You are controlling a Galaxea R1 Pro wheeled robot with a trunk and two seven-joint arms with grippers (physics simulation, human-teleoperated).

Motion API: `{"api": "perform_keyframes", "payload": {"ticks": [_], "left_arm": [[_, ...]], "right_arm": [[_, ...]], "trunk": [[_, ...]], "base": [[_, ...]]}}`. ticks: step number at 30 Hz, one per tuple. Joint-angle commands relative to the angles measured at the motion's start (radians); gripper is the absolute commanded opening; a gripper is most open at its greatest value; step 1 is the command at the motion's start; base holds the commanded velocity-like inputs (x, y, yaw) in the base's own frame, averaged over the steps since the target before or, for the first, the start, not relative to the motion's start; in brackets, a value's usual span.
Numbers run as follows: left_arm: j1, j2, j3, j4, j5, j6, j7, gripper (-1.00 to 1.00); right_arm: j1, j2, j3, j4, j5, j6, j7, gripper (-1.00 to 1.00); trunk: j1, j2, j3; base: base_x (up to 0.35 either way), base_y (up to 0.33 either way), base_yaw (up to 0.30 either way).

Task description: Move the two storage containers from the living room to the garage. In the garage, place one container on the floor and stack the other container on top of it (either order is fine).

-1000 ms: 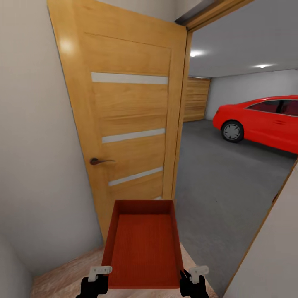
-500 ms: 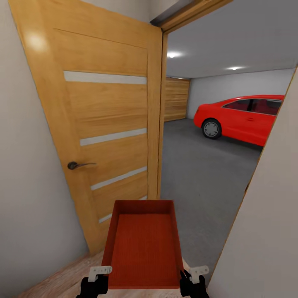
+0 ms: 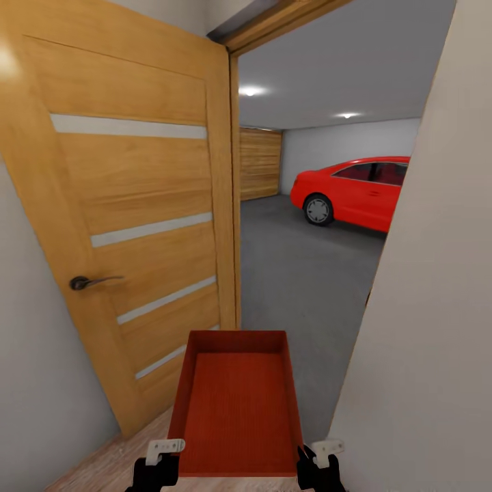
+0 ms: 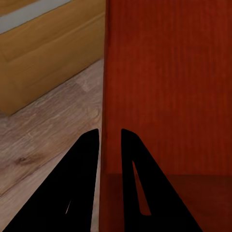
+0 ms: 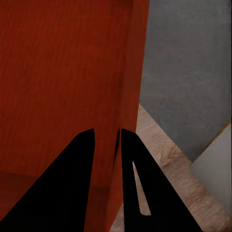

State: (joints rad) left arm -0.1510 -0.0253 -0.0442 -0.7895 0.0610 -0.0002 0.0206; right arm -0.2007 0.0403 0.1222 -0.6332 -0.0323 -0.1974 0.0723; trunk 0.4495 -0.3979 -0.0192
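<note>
Both grippers, left (image 3: 158,459) and right (image 3: 321,459), pinch the storage container (image 3: 236,410) walls; beside the open door (image 3: 137,225), its corner could clip the doorframe.

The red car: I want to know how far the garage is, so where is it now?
In the head view the red car is at right beyond the open door, parked on the grey floor.

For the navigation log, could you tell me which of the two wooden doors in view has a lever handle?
The near door, open beside the storage container, has the handle; the far plank door shows none.
</note>
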Motion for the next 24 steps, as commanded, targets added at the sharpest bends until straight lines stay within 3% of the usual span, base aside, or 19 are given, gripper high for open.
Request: {"api": "perform_keyframes", "payload": {"ticks": [1, 12, 24], "left_arm": [[-0.001, 0.001, 0.001, -0.059, 0.0, -0.013, 0.022, -1.0], [-0.001, 0.001, 0.001, -0.059, 0.0, -0.012, 0.024, -1.0], [-0.001, 0.002, 0.001, -0.059, 0.0, -0.012, 0.024, -1.0]], "right_arm": [[0.0, 0.0, 0.093, 0.004, 0.017, -0.004, 0.019, -1.0], [0.0, 0.0, 0.093, 0.004, 0.017, -0.004, 0.018, -1.0], [0.0, 0.0, 0.093, 0.004, 0.017, -0.004, 0.018, -1.0]], "trunk": [[0.001, -0.002, -0.002], [0.001, -0.002, -0.002], [0.001, -0.002, -0.002]], "base": [[0.0, 0.0, -0.278], [0.027, 0.0, -0.258], [0.258, 0.139, -0.014]]}}
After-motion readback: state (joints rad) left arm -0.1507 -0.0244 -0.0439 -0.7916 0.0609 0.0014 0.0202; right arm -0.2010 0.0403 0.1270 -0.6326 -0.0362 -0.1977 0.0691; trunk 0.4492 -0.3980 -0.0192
